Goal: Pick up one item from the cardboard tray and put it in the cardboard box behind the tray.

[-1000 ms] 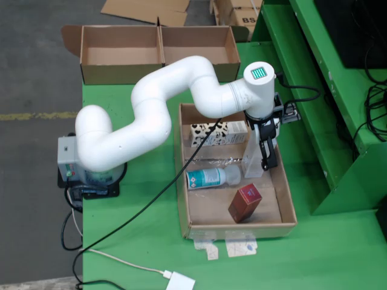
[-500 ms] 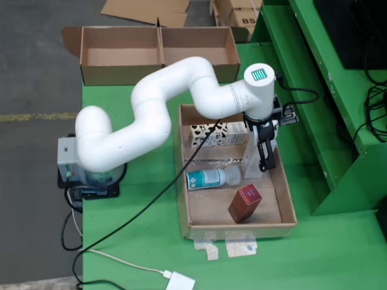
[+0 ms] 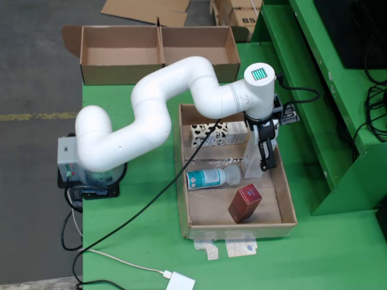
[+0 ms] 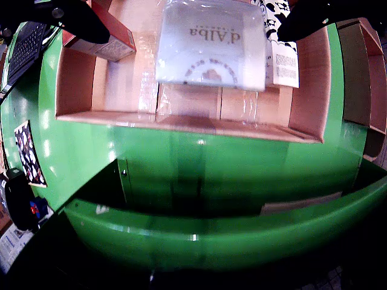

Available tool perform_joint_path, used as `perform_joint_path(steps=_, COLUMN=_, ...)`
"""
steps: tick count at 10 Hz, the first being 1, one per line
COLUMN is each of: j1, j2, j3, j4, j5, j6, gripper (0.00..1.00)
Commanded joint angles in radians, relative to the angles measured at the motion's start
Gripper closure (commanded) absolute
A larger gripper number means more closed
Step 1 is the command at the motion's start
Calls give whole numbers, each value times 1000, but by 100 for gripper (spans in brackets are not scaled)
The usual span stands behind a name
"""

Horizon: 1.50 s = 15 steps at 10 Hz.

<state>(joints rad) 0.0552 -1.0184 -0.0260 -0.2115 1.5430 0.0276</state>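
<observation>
Your gripper (image 3: 260, 158) is closed on the pale d'Alba carton (image 4: 210, 43), held upright inside the cardboard tray (image 3: 288, 205), so it has yet to clear the walls before travelling to the cardboard box (image 3: 157, 71).

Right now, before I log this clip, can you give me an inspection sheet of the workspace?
Surface: green table, bare at the front.
Job's things: cardboard tray holds a cow-print carton, a clear bottle lying on its side, a red box and a clear white packet. The cardboard box behind the tray has two compartments, nothing seen inside.
Clutter: taped paper scraps at the tray's front edge.
Gripper: gripper is down in the tray with a finger on each side of the packet; contact cannot be told.
Cables: black cable runs across the table; white adapter at the front edge.
Surroundings: concrete floor, flattened cardboard, green frame.
</observation>
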Motion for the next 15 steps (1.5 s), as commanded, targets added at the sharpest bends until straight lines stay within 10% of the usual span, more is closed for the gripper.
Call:
perform_joint_path(steps=1, j1=1, j2=14, j3=26, j4=152, j5=-15, j6=-9, gripper=0)
perform_joint_path(steps=15, j1=3, j2=10, j3=26, j4=199, j5=-27, j6=-9, gripper=0)
